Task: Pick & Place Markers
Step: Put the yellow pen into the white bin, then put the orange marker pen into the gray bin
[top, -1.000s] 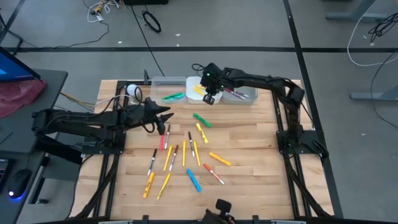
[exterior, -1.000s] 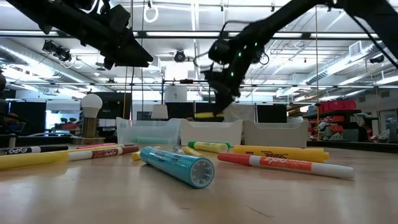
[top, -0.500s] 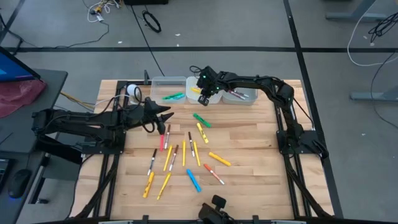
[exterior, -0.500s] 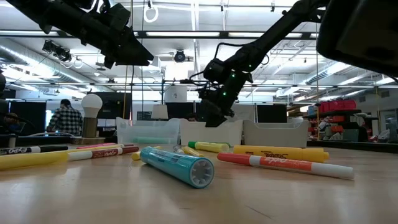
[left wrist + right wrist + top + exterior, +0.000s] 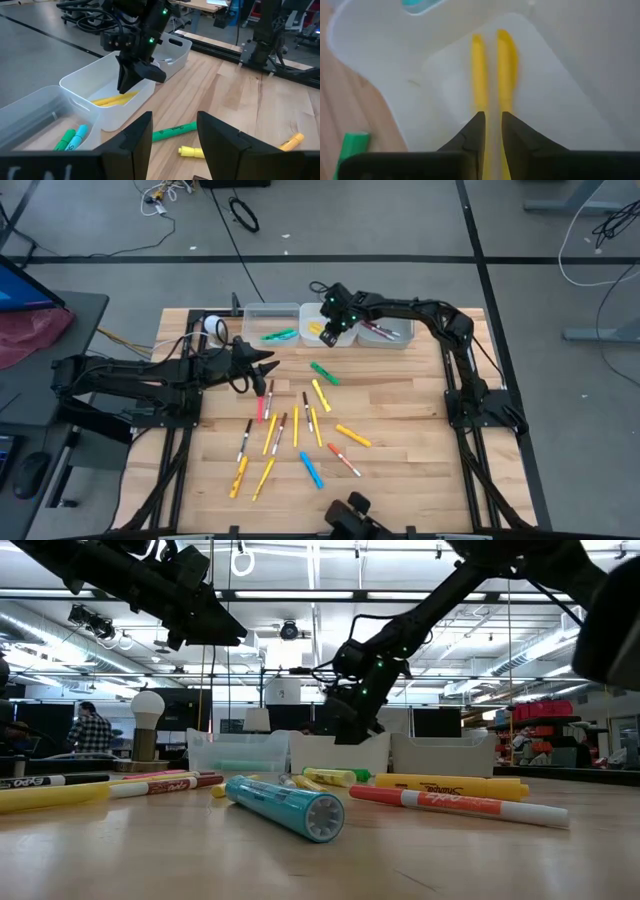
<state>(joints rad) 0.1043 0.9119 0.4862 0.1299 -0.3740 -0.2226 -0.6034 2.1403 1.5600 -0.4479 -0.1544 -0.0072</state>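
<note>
My right gripper (image 5: 491, 122) reaches down into the middle white bin (image 5: 306, 313) at the table's far edge. Its fingers stand a little apart over two yellow markers (image 5: 479, 75) that lie side by side on the bin's floor (image 5: 117, 99). My left gripper (image 5: 175, 135) hangs open and empty above the table's left part (image 5: 262, 370). Several more markers (image 5: 300, 425) in yellow, orange, green, blue and red lie scattered flat on the wooden table.
The clear bin (image 5: 270, 325) left of the middle one holds a green and a teal marker; the bin (image 5: 385, 330) to its right holds reddish ones. A white bulb (image 5: 212, 325) stands at the far left. A green marker (image 5: 175, 131) lies to the right of my left gripper.
My right gripper has come down, from above the middle bin into it, rolling its wrist. The yellow marker that hung below its fingers in the low view a second ago no longer shows there.
</note>
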